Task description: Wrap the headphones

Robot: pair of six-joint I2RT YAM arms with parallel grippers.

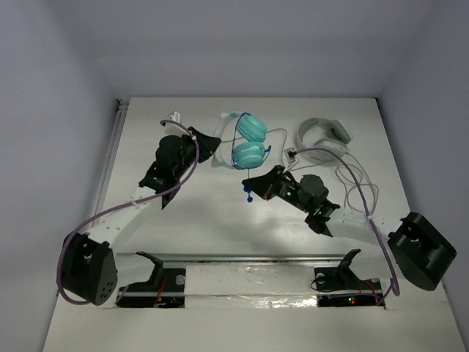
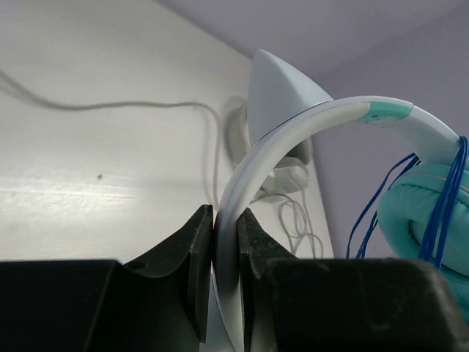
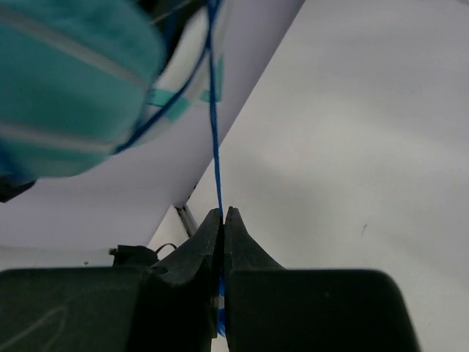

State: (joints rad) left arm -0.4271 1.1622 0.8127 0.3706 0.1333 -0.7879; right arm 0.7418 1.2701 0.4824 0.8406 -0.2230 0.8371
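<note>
Headphones (image 1: 248,143) are located in the far half of the tabletop (image 1: 220,220), roughly midway between its left and right edges. They have two round teal cups (image 1: 249,154), set close together, and a pale whitish headband (image 2: 308,125) with a short teal section where it meets the cup. Several strands of thin blue cable (image 3: 215,147) run across the cup in my left wrist view. I cannot tell whether the cups touch the surface.

My left gripper (image 2: 226,213) is clamped on the headband, with one finger on each face of the band. It grips the side of the band that faces the left edge. My right gripper (image 3: 222,214) is pressed together on the blue cable, just on the near side of the cups. The cable runs straight and taut from the fingertips up to the headphones.

A second pair of grey headphones (image 1: 322,136) lies toward the far right corner, near the teal pair but apart from it. Its grey cable (image 1: 359,191) loops down along the right side.

Open surface lies between both grippers and the near edge, and along the left edge. Walls (image 1: 242,51) rise at the far, left and right edges.
</note>
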